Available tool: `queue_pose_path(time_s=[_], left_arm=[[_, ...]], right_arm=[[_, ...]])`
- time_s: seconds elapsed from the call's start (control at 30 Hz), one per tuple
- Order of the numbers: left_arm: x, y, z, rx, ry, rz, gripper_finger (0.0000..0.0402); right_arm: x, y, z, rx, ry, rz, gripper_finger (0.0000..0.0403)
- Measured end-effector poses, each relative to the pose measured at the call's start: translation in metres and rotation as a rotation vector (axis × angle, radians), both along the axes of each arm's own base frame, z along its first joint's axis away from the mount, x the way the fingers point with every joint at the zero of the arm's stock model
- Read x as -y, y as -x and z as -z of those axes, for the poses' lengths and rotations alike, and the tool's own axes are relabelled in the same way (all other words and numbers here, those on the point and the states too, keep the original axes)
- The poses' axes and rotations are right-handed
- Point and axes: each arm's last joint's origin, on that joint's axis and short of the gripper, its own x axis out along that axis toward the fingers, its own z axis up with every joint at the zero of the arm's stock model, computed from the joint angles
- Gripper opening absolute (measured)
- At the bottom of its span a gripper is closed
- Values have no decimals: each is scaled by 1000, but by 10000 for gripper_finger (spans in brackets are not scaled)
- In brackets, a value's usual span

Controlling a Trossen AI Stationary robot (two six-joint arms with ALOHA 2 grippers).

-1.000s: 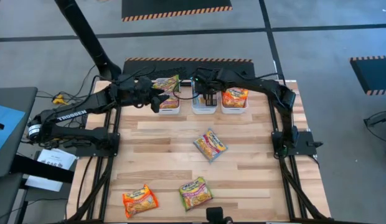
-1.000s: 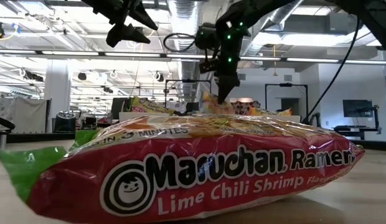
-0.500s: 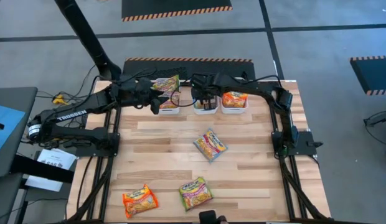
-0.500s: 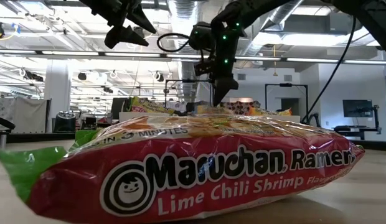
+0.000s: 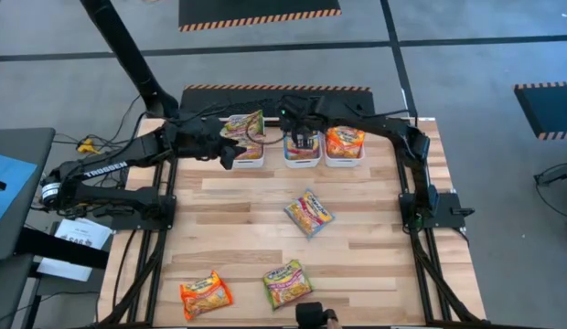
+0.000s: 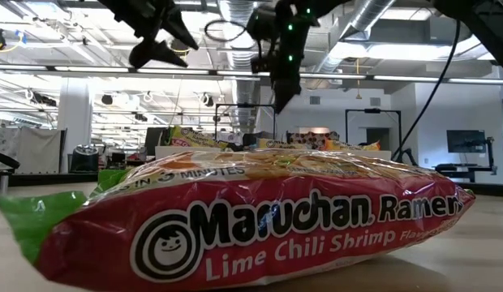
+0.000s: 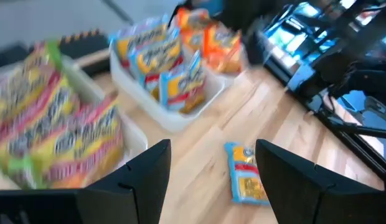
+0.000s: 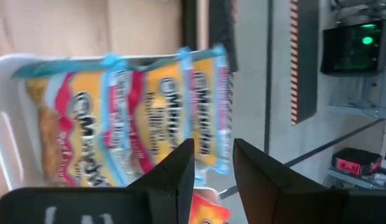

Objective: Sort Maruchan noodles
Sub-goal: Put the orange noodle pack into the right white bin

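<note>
The right end effector (image 5: 304, 139) has lifted up off the middle white plastic bin (image 5: 301, 161), fingers slightly apart and empty, with the blue-edged, yellow-centred ramen packets (image 8: 137, 115) standing upright right below it.

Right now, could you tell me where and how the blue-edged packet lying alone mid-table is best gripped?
The blue-edged packet lies flat and skewed on the table, nothing touching it. Probably best to come straight down from above with the claw turned to the packet's skew, closing across its narrow width at the middle, where the noodle block gives the fingers something firm.
</note>
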Motion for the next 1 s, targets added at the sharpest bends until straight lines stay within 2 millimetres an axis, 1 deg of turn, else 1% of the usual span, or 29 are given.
queue_pose_path(time_s=[0.1, 0.23, 0.4, 0.5, 0.6, 0.67, 0.77, 0.87, 1.0], left_arm=[[1, 2, 5, -27, 79, -16, 219], [6, 5, 12, -66, 216, 28, 219], [21, 5, 20, -151, 308, 135, 219], [32, 6, 24, -206, 362, 151, 219], [42, 8, 28, -258, 429, 193, 219], [50, 8, 30, -284, 466, 252, 219], [64, 8, 31, -315, 501, 349, 219], [81, 8, 32, -356, 516, 438, 219], [106, 10, 39, -412, 563, 554, 219]], right_arm=[[8, 4, -24, 61, 15, 38, 134], [17, 14, -55, 138, 32, 95, 134], [20, 32, -90, 189, 29, 161, 134], [19, 42, -104, 223, 29, 194, 134], [13, 52, -115, 251, 30, 209, 134], [7, 60, -122, 270, 22, 226, 134], [-4, 66, -128, 290, -3, 253, 134], [-19, 73, -134, 297, -35, 281, 134], [-41, 84, -141, 303, -85, 326, 134]])
